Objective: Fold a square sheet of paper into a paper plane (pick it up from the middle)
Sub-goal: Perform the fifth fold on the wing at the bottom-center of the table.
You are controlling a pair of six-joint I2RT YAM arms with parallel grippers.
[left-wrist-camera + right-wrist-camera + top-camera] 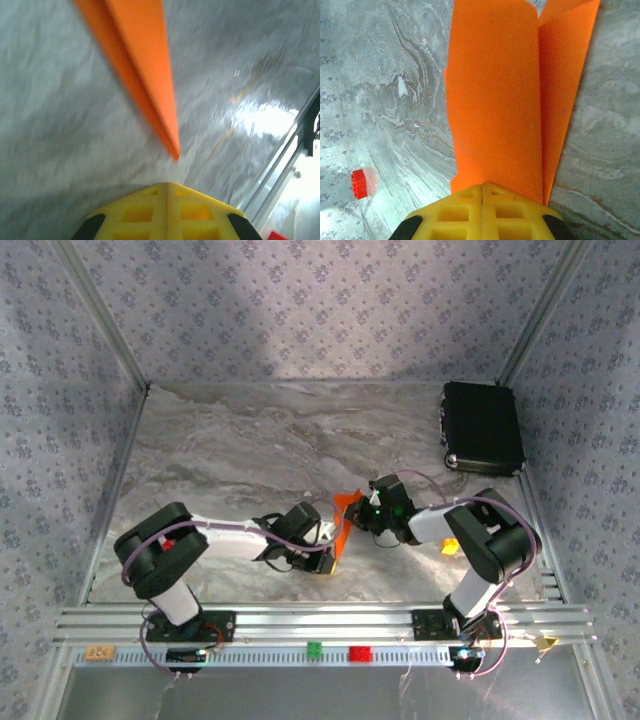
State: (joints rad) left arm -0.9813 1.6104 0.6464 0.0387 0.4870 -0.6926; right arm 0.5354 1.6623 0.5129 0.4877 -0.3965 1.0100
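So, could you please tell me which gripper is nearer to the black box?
Right. The right gripper, clamping the paper plane, sits mid-table, near-left of the black box in the far right corner; the left gripper is further left.

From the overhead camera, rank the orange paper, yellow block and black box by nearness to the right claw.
1. folded orange paper, gripped in the right claw, table centre.
2. yellow block, near right side.
3. black box, far right corner.
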